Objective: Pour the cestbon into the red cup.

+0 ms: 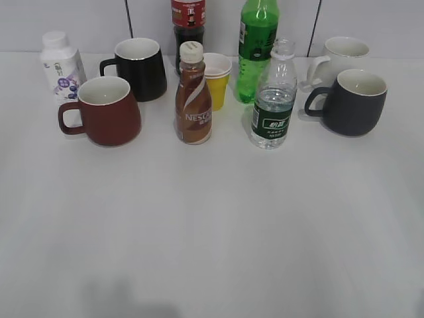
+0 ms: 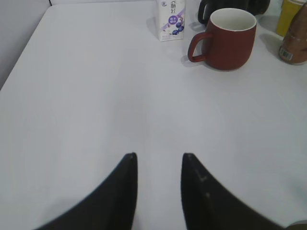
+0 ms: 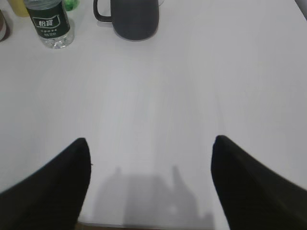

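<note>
The cestbon (image 1: 273,99) is a clear capless bottle with a dark green label, standing upright right of centre; its lower part also shows in the right wrist view (image 3: 49,23) at top left. The red cup (image 1: 106,111) stands at the left, handle pointing left, and shows in the left wrist view (image 2: 229,38) at top right. My left gripper (image 2: 158,155) is open and empty above bare table, well short of the cup. My right gripper (image 3: 151,141) is wide open and empty near the table's front edge, far from the bottle. Neither gripper shows in the exterior view.
A brown Nescafe bottle (image 1: 193,96), a yellow cup (image 1: 216,79), a green soda bottle (image 1: 256,50), a black mug (image 1: 140,68), a white milk bottle (image 1: 61,64), a dark grey mug (image 1: 353,101) and a white mug (image 1: 339,56) crowd the back. The table (image 1: 212,225) is white.
</note>
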